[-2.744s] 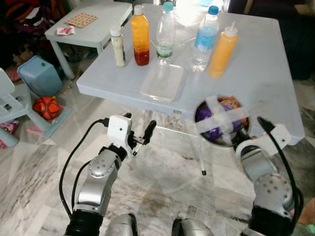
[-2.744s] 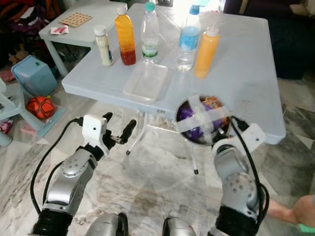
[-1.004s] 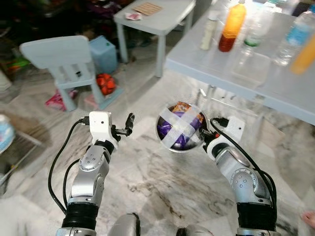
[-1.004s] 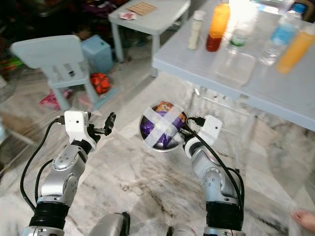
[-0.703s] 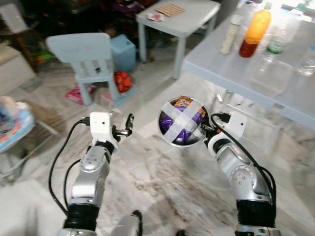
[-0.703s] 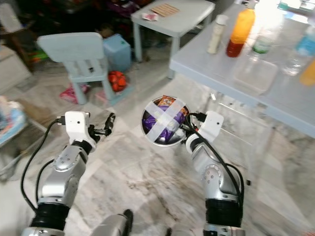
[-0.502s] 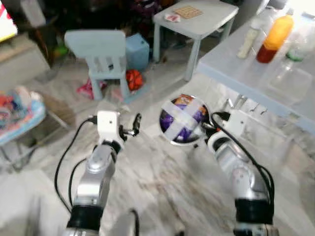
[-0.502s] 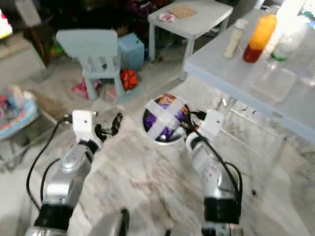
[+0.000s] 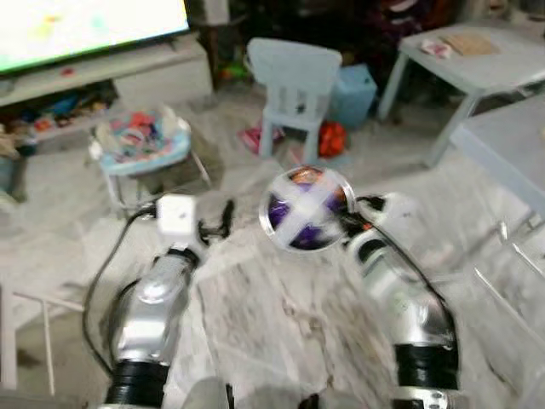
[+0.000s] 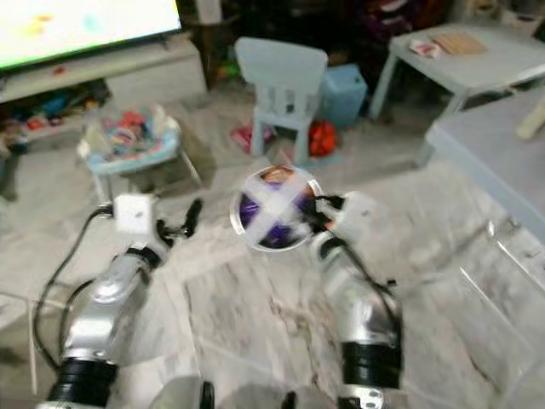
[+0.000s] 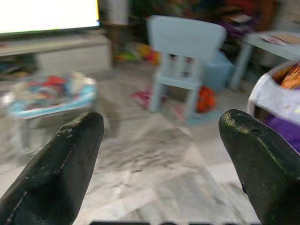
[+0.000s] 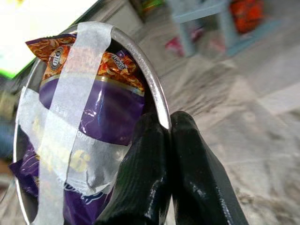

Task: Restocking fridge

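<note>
A round metal bowl (image 9: pixel 306 209) holds purple and orange snack packets under a cross of white tape. It hangs above the marble floor in front of me. My right gripper (image 12: pixel 161 133) is shut on its rim, fingers (image 12: pixel 192 164) pinching the metal edge. The bowl (image 12: pixel 89 117) fills much of the right wrist view. My left gripper (image 9: pixel 217 223) is held out to the left of the bowl, open, with nothing between its fingers (image 11: pixel 61 164). The bowl's edge (image 11: pixel 281 93) appears beside that gripper in the left wrist view. The head views are blurred.
A pale blue child's chair (image 9: pixel 294 72) stands ahead, with a blue box (image 9: pixel 353 85) and a red ball (image 9: pixel 332 136) behind it. A baby bouncer (image 9: pixel 140 145) sits at the left below a lit TV (image 9: pixel 85 25). Two grey tables (image 9: pixel 477 51) stand at the right.
The whole view has swung left: the table with bottles has moved to the right edge, and the TV and baby bouncer have come in. The right gripper still holds the bowl.
</note>
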Available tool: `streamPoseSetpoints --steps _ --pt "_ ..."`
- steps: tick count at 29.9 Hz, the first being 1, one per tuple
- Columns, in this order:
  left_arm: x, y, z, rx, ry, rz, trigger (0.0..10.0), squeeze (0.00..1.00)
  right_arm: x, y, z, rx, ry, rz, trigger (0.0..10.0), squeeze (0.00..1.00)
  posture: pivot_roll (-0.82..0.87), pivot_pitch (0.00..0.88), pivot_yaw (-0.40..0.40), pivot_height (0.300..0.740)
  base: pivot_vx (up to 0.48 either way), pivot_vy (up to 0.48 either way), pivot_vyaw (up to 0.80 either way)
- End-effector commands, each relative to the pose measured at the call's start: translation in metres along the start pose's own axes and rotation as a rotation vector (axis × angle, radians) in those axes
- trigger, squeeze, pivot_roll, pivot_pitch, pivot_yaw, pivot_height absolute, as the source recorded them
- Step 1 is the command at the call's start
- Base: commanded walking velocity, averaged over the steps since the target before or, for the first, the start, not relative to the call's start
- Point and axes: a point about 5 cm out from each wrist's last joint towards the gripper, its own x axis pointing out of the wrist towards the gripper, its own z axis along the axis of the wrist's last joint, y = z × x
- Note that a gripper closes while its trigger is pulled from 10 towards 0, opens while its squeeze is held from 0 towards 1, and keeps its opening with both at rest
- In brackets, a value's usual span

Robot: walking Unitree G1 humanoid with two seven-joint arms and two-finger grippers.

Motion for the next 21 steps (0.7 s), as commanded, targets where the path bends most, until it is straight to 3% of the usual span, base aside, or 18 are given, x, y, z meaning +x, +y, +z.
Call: streamPoseSetpoints --steps 1,4,9,14,16,21 --pt "0.001 -0.005 0.003 0.018 -0.012 -0.009 10.0 0.0 0.0 -0.003 0.008 -0.005 -0.031 -0.009 10.0 0.0 0.02 0.06 0.004 0.74 0.0 0.0 0.8" --pt "-0.002 -0.003 0.002 0.019 0.0 -0.006 10.0 0.0 0.0 -0.006 0.008 -0.024 -0.036 -0.023 10.0 0.0 0.01 0.058 0.008 0.74 0.0 0.0 0.8" --pt "-0.016 0.014 0.002 0.028 0.019 0.027 10.0 0.0 -0.001 -0.007 0.007 -0.018 -0.035 -0.017 10.0 0.0 0.01 0.055 0.011 0.74 0.0 0.0 0.8" --pt "-0.02 0.023 0.001 0.007 0.049 0.049 10.0 0.0 0.0 -0.006 0.004 -0.018 -0.025 -0.012 10.0 0.0 0.02 0.049 0.009 0.74 0.0 0.0 0.8" --pt "-0.022 0.028 0.0 0.051 0.043 0.065 10.0 0.0 0.001 -0.003 0.004 -0.023 -0.023 0.002 10.0 0.0 0.02 0.049 0.009 0.74 0.0 0.0 0.8" --pt "-0.018 0.024 0.002 0.059 0.034 0.062 10.0 0.0 0.003 -0.002 0.007 -0.03 -0.028 0.007 10.0 0.0 0.01 0.039 0.001 0.74 0.0 0.0 0.8"
